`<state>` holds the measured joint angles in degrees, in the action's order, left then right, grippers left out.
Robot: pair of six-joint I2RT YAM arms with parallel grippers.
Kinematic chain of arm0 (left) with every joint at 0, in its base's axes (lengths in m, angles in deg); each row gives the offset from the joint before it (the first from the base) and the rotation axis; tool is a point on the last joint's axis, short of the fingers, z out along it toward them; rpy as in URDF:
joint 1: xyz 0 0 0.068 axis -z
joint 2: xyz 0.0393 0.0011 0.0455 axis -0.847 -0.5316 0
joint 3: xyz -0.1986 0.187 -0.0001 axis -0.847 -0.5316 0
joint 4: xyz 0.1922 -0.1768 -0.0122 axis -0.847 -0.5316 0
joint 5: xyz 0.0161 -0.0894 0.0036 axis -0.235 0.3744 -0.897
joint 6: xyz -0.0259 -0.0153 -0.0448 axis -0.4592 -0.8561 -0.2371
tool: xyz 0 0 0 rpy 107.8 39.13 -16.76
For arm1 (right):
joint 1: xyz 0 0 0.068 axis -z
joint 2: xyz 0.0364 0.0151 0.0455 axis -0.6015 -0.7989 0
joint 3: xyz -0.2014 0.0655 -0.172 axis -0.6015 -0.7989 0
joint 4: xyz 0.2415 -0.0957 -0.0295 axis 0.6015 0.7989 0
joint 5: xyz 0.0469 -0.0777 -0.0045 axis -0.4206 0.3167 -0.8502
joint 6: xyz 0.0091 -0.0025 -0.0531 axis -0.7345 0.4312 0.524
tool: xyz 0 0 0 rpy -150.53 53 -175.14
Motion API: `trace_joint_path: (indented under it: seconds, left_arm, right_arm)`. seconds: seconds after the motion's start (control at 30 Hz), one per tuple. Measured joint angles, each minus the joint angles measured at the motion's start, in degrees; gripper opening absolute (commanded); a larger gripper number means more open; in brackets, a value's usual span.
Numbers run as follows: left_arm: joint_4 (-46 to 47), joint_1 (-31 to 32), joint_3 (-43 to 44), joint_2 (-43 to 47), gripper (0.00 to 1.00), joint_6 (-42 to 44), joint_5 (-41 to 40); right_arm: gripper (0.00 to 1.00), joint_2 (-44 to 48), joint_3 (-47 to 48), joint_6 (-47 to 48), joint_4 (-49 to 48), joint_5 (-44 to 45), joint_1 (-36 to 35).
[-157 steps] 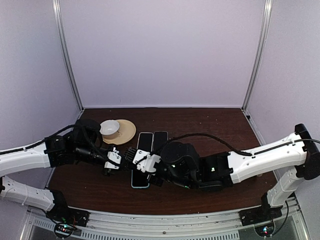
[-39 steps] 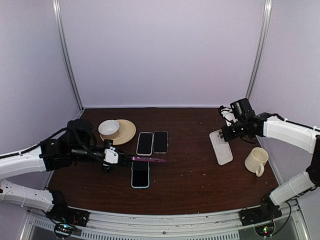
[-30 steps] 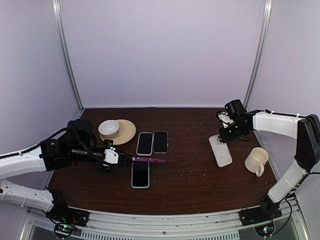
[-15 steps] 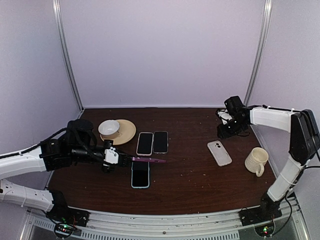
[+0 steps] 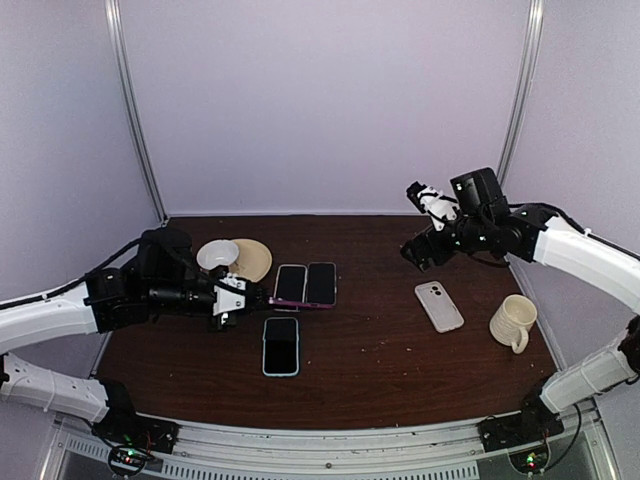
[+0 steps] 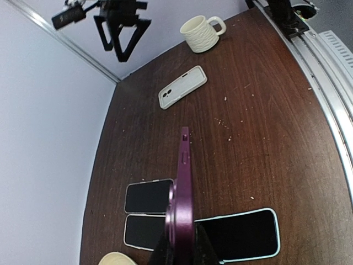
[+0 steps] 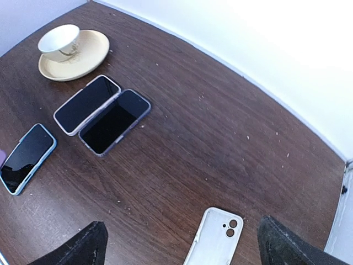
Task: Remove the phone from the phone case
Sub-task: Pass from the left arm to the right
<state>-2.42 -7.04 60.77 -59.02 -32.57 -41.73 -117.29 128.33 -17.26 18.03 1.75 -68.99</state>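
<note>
A purple phone (image 5: 297,301) hangs edge-up above the table, with my left gripper (image 5: 245,297) shut on its near end. In the left wrist view the phone (image 6: 182,187) stands between the fingers of that gripper (image 6: 181,245). The empty white phone case (image 5: 439,306) lies flat on the table at the right, camera holes towards the back. My right gripper (image 5: 422,226) hovers open above and behind it, holding nothing. The right wrist view shows the case (image 7: 215,238) on the wood below the wide-open gripper (image 7: 182,234).
Two dark-screened phones (image 5: 305,284) lie side by side left of centre, and a light-blue-cased phone (image 5: 281,346) lies in front of them. A cup on a saucer (image 5: 234,259) stands at the back left. A cream mug (image 5: 512,322) stands at the right.
The right gripper opened, let go of the white case and rose up and left of it. The left gripper moved the purple phone a little back, towards the two phones.
</note>
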Motion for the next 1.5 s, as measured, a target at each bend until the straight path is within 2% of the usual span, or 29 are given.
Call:
trace_joint_path:
  seconds: [0.2,0.43,0.63,0.8,1.07,1.5]
  left_arm:
    - [-1.29,-0.85,4.07,-2.75,0.0,-8.17,-3.69]
    - [-3.87,-1.36,12.46,-8.24,0.0,-20.72,-7.41]
    - [-11.93,-1.42,25.35,-17.05,0.0,-33.97,-11.41]
    - [-20.0,-1.6,36.26,-25.62,0.0,-44.41,-10.8]
    - [-26.29,-1.64,37.7,-29.53,0.0,-54.53,-5.03]
    - [-26.34,-3.13,37.79,-27.74,0.0,-60.48,-1.33]
  right_arm:
    - [0.99,5.77,-4.68,1.92,-5.35,5.11,-10.56]
    - [0.99,7.48,-6.01,2.93,-9.57,6.29,-18.88]
    - [0.99,9.16,-11.17,8.46,-17.55,7.93,-28.22]
    - [1.0,7.37,-14.05,15.82,-25.27,10.69,-34.45]
    - [1.0,-3.32,-12.2,23.65,-35.8,18.43,-37.57]
    - [0.99,-12.76,-7.45,23.85,-44.17,22.18,-37.42]
